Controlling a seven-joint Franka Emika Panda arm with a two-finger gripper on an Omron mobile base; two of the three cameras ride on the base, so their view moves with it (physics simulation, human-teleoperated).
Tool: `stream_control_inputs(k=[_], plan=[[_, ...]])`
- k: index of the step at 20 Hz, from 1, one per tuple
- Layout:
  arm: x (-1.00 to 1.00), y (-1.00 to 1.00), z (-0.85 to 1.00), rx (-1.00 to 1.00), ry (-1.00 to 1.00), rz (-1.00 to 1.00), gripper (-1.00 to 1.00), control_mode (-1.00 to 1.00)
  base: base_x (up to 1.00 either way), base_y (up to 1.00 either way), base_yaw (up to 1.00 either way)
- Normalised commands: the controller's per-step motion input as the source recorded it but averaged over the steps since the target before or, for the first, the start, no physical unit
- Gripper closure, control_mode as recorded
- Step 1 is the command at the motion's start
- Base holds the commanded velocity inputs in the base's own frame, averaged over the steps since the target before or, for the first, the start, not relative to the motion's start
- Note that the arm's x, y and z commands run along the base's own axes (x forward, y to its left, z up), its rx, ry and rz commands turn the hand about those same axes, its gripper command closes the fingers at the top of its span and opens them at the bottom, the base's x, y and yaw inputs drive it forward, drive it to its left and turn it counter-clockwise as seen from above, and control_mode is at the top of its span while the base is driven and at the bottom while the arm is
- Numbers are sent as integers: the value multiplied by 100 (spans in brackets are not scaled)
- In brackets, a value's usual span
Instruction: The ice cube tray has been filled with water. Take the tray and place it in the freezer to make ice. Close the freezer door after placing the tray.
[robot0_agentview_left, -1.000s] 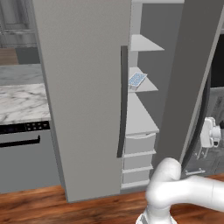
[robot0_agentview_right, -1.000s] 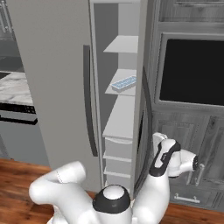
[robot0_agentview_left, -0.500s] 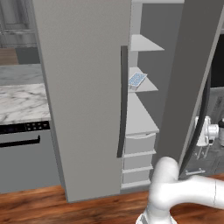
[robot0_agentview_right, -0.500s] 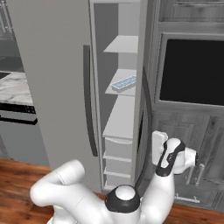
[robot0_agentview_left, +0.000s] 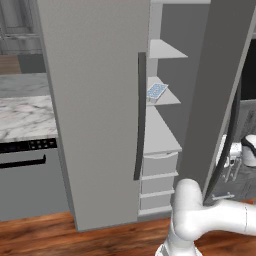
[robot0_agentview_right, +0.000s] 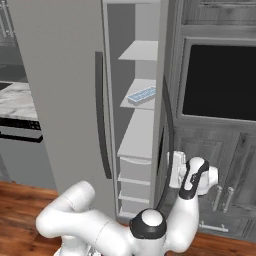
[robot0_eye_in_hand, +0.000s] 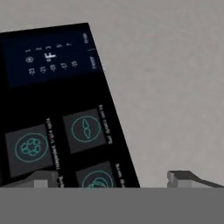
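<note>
Edging nearer the freezer door (robot0_agentview_right: 161, 100), the gripper (robot0_agentview_right: 175, 170) stays wide.

Flat, even, shadowless rendered light fills both base views, neither bright nor dim. The freezer (robot0_agentview_left: 165, 100) interior reads pale grey, its white shelves a touch lighter at 12 o'clock. The wall oven (robot0_agentview_right: 220, 82) window at 3 o'clock in the right base view is a solid black patch with no reflection. Edges look soft and slightly pixelated throughout. In the hand view, the control panel (robot0_eye_in_hand: 57, 109) is close up, its small lettering blurred and unreadable, icons glowing faintly teal.
</note>
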Motion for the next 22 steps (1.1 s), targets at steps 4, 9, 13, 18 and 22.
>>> stream_control_inputs(k=[4, 9, 13, 18, 22], plan=[[2, 44, -32, 0, 0, 19, -100, -100, 0, 0, 0], [0, 57, -28, 2, 0, 21, -100, -100, 0, 0, 0], [0, 64, -22, 4, -1, 20, -100, -100, 0, 0, 0], [0, 68, -11, 5, -6, 14, -100, -100, 0, 0, 0], [0, 66, 0, 1, -24, 2, -100, -100, 0, 0, 0]])
